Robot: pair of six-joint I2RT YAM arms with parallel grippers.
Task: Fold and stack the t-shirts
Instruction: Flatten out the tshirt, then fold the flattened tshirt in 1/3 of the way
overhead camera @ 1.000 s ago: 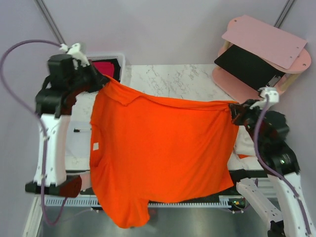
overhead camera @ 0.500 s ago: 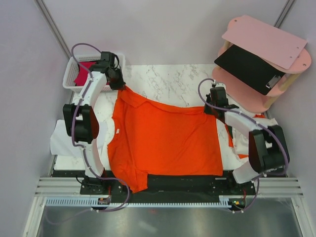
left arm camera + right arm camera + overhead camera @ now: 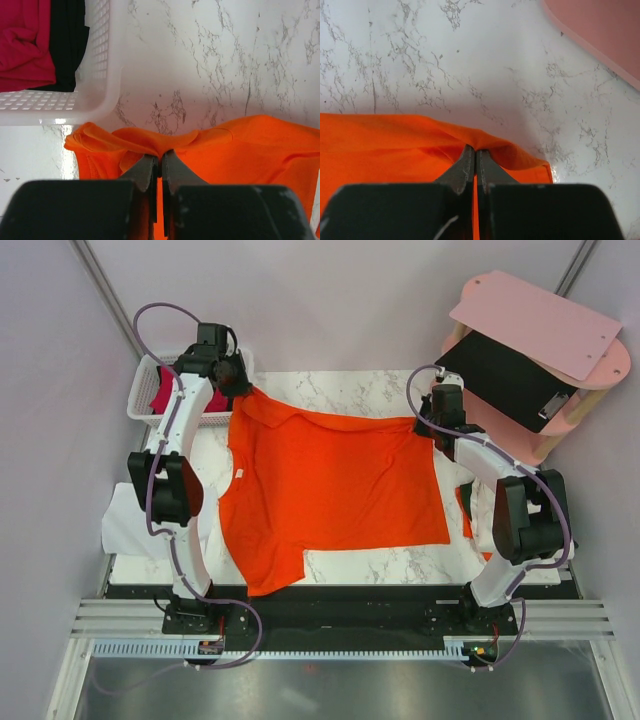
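**Orange shirt laid flat, both far corners pinched**

We see the orange t-shirt [image 3: 330, 485] spread across the marble table [image 3: 350, 390], its far edge drawn out between our two arms. Our left gripper [image 3: 160, 161] is clamped on a bunched fold at the far left corner. It sits just beside the white basket [image 3: 95, 80], which holds a crimson t-shirt [image 3: 25, 45] and a black t-shirt [image 3: 70, 45]. Our right gripper [image 3: 475, 154] pinches the far right corner of the same shirt, jaws closed on the cloth, near the pink shelf stand [image 3: 540, 330] and its black clipboard [image 3: 500, 370]. On the left, part of the shirt reaches close to the table's near edge.
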